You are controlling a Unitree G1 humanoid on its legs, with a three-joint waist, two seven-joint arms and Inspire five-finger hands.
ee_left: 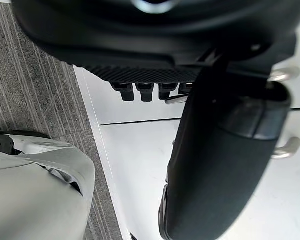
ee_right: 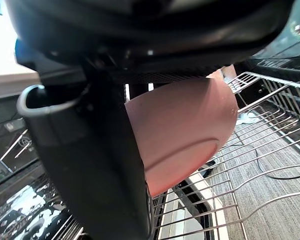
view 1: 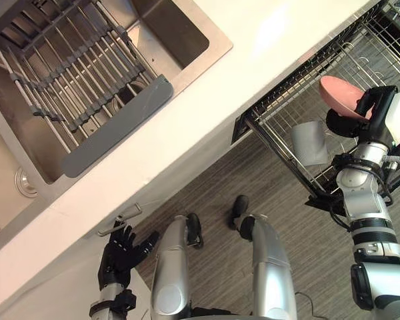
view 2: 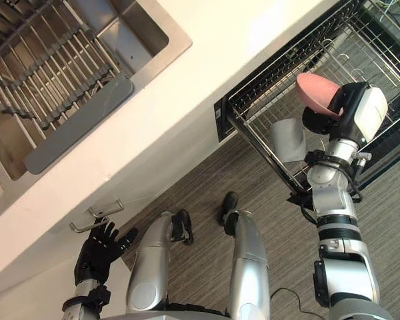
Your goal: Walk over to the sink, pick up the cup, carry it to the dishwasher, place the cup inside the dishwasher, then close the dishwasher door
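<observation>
My right hand (view 1: 377,110) is shut on a pink cup (view 1: 339,95), held above the pulled-out wire rack (view 1: 283,117) of the open dishwasher. In the right wrist view the thumb (ee_right: 90,150) lies across the cup (ee_right: 185,125), with rack wires showing below it. From the right eye view the cup (view 2: 315,90) hangs over the rack's front part, apart from the wires. My left hand (view 1: 120,257) hangs low by the white cabinet front, fingers straight and spread, holding nothing.
A pale grey holder (view 1: 310,142) stands in the rack under the cup. The steel sink (view 1: 187,40) with a grey dish rack (view 1: 73,73) lies at the left of the white counter (view 1: 253,53). A metal cabinet handle (view 1: 120,220) is just above my left hand.
</observation>
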